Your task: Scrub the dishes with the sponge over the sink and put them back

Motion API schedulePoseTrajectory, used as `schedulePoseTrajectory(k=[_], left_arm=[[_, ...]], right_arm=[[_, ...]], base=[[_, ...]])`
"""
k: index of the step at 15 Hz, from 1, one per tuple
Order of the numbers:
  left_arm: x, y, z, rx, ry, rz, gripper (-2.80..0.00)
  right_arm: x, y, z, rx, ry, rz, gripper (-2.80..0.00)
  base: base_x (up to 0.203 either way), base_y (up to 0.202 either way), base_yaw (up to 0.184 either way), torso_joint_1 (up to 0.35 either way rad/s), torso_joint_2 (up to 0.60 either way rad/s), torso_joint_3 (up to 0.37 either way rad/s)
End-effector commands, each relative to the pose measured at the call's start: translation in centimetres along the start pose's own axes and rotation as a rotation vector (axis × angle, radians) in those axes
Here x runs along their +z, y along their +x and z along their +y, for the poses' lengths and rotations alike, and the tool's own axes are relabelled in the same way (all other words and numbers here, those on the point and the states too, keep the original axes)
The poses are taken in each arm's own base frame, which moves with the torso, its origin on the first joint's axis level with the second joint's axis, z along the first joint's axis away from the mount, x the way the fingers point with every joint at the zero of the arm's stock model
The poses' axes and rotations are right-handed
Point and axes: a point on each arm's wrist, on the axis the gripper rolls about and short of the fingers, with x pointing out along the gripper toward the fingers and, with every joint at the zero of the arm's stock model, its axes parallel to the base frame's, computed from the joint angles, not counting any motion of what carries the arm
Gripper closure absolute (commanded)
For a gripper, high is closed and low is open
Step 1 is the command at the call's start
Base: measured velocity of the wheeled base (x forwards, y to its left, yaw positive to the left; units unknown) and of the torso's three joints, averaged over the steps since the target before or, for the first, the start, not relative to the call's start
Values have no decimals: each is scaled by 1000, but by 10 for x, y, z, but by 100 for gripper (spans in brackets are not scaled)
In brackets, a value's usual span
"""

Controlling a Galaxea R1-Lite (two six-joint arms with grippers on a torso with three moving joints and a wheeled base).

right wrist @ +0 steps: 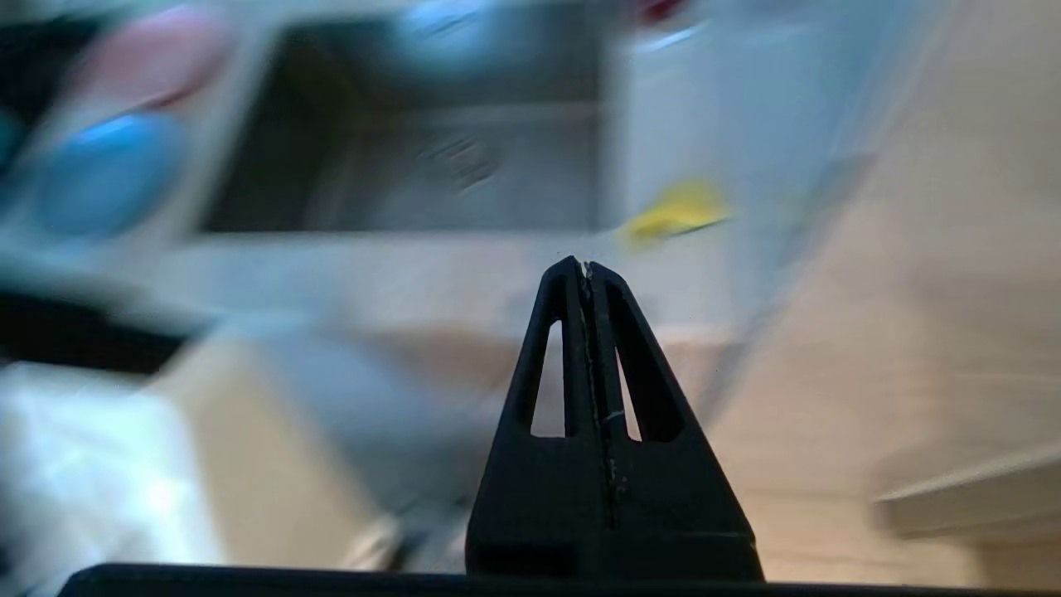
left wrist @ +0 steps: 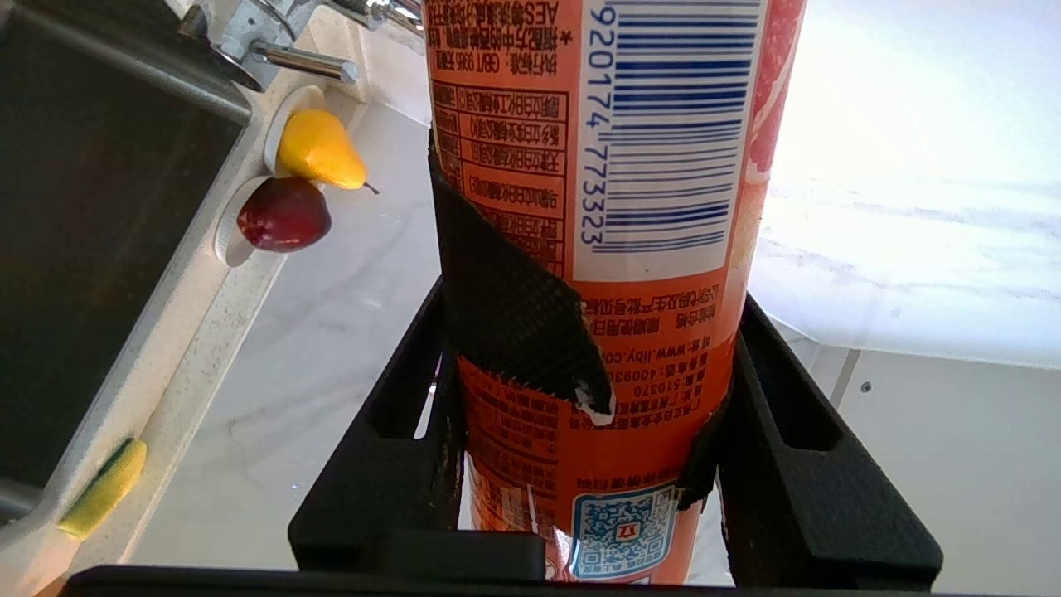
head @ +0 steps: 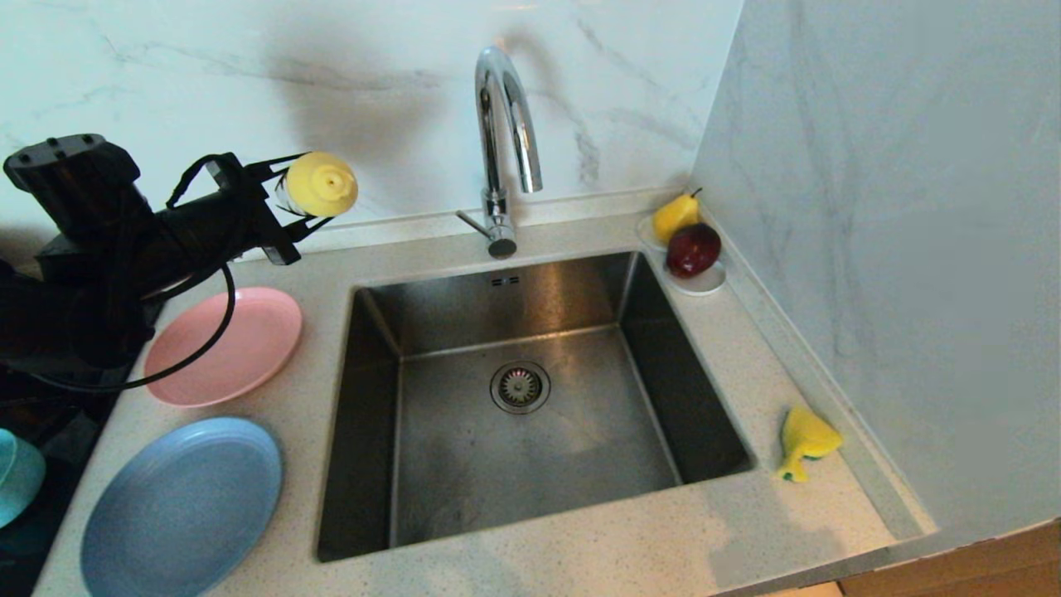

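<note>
Lying crumpled on the speckled counter right of the steel sink [head: 530, 464], the soft yellow sponge [head: 806, 438] shows a thin green edge. Left of the basin sit the matte pink plate [head: 236, 352] and light-blue plate [head: 178, 506]; the teal bowl [head: 15, 477] is cut off. The left gripper [left wrist: 580, 414] clamps an orange bottle [left wrist: 613, 207]; the right gripper [right wrist: 587, 267] is pinched closed on nothing.

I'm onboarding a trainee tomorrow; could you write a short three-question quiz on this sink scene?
1. True or false: the sponge lies inside the sink.
2. What does the left gripper hold? A) pear B) orange bottle C) pink plate
3. Fill in: the right gripper's fingers are ____.

Key: 1 false, it lies on the counter right of the basin; 2 B, the orange bottle; 3 shut, holding nothing.
</note>
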Motion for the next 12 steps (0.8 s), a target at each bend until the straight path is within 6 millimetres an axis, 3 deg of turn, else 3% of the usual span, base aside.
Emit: schedulePoseTrajectory(k=[1, 7, 9, 12], left_arm=[[3, 1, 4, 6, -11, 2, 0], [3, 4, 9, 18, -10, 6, 0], [2, 4, 9, 19, -1, 8, 0], [2, 2, 10, 22, 1, 6, 0]], right_arm=[[17, 14, 13, 15, 20, 38, 0], [31, 75, 72, 83, 41, 19, 0], [39, 90, 75, 156, 61, 23, 0], [45, 92, 68, 180, 117, 42, 0]], base=[[0, 0, 0, 0, 0, 0], [0, 0, 0, 0, 0, 0], [0, 0, 0, 0, 0, 0], [0, 0, 0, 0, 0, 0]])
